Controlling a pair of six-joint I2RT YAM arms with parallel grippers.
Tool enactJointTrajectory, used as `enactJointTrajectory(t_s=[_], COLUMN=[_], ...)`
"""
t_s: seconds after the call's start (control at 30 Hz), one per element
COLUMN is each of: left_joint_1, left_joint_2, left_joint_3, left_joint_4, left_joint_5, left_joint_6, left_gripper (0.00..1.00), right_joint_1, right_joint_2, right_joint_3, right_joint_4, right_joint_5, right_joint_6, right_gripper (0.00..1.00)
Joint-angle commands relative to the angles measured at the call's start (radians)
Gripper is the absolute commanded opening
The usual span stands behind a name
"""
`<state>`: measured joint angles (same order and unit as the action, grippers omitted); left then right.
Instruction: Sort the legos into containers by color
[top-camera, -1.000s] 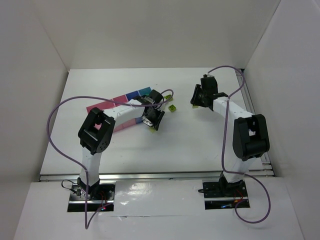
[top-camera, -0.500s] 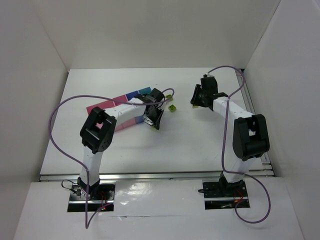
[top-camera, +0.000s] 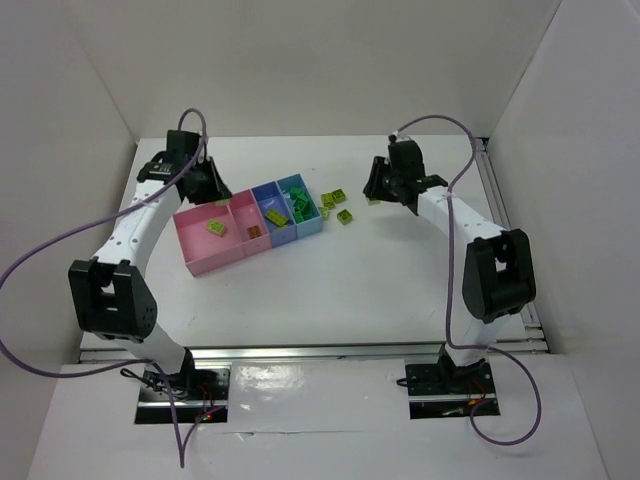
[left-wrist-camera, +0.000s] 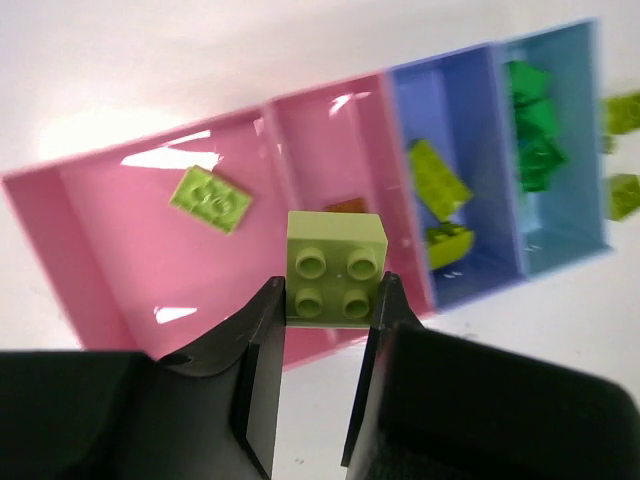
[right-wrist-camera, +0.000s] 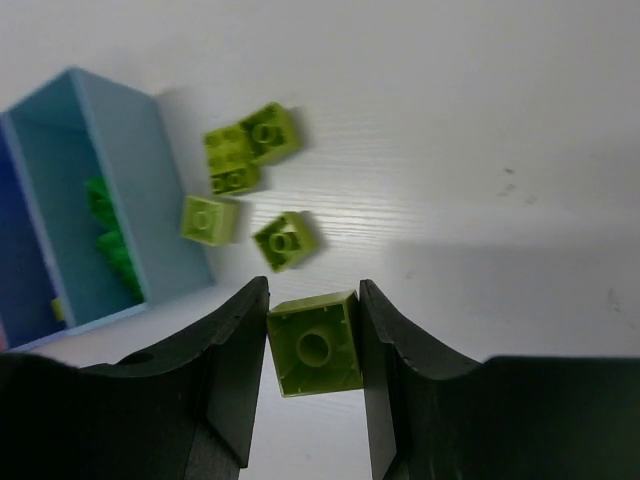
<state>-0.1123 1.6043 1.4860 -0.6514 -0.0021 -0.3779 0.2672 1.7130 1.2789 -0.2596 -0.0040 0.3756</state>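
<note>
Top view: left claw (top-camera: 213, 187) was seen at the pink end of the containers (top-camera: 192, 250), right claw (top-camera: 373, 192) past the light blue end.

Left wrist: a yellow-green brick (left-wrist-camera: 335, 262) was clamped over the pink bins (left-wrist-camera: 120, 250); the darker blue bin (left-wrist-camera: 470, 110) lay rightward.

Right wrist: a second brick (right-wrist-camera: 315, 345) was clamped; the light blue bin (right-wrist-camera: 125, 150) lay leftward.

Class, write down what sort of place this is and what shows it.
Probably a robotics test bench: a left arm and right arm bolted to a white table, white walls boxing it in, sorting bins with lego bricks.
</note>
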Motion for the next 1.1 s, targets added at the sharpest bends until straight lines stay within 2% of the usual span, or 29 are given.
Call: enactJointTrajectory(t_s=[0.0,0.07,0.2,0.23,0.3,0.33,0.37,0.43,0.53,0.73,0.8,0.83,0.87,0.97,1.03,1.07], left_joint_1=[0.051,0.097,0.117,0.117,0.126,0.135,0.135,0.161,0.198,0.273,0.325,0.342,0.353,0.362,0.372,0.372], left_joint_2=[0.032,0.045,0.08,0.089,0.089,0.074,0.057,-0.004,-0.053,-0.19,-0.225,-0.25,-0.25,-0.277,-0.288,-0.288], left_joint_3=[-0.084,-0.121,-0.139,-0.139,-0.139,-0.13,-0.13,-0.119,-0.075,-0.082,-0.105,-0.115,-0.124,-0.133,-0.133,-0.133], left_joint_4=[-0.065,-0.051,-0.028,-0.037,-0.057,-0.057,-0.057,-0.057,-0.091,-0.149,-0.149,-0.149,-0.171,-0.18,-0.171,-0.16], left_joint_5=[0.008,0.008,-0.008,-0.027,-0.064,-0.073,-0.073,-0.064,-0.05,-0.076,-0.085,-0.085,-0.094,-0.067,-0.038,-0.018], left_joint_6=[-0.088,-0.102,-0.113,-0.133,-0.147,-0.147,-0.147,-0.147,-0.168,-0.366,-0.429,-0.438,-0.447,-0.461,-0.449,-0.449], left_gripper=[0.18,0.18,0.2,0.27,0.53,0.75,0.88,1.0,1.0,1.0,1.0,1.0,1.0,1.0,1.0,1.0], right_joint_1=[0.067,0.118,0.233,0.28,0.323,0.355,0.372,0.412,0.454,0.543,0.569,0.569,0.581,0.602,0.603,0.603], right_joint_2=[0.017,0.086,0.18,0.2,0.273,0.301,0.353,0.396,0.46,0.572,0.678,0.718,0.759,0.84,0.766,0.726], right_joint_3=[0.132,0.19,0.35,0.379,0.478,0.517,0.551,0.63,0.7,0.773,0.906,0.971,1.094,1.223,1.164,1.058], right_joint_4=[0.046,0.031,0.031,0.031,0.031,0.002,-0.007,-0.007,0.002,0.125,0.096,0.071,0.025,-0.024,0.006,0.028], right_joint_5=[-0.092,-0.16,-0.218,-0.237,-0.249,-0.276,-0.289,-0.336,-0.358,-0.361,-0.343,-0.343,-0.355,-0.366,-0.332,-0.311], right_joint_6=[-0.035,-0.052,-0.099,-0.109,-0.118,-0.145,-0.155,-0.167,-0.178,-0.164,-0.164,-0.164,-0.164,-0.164,-0.164,-0.164], right_gripper=[0.14,0.14,0.14,0.16,0.16,0.16,0.16,0.17,0.17,0.22,0.23,0.29,0.4,0.83,0.94,0.96])
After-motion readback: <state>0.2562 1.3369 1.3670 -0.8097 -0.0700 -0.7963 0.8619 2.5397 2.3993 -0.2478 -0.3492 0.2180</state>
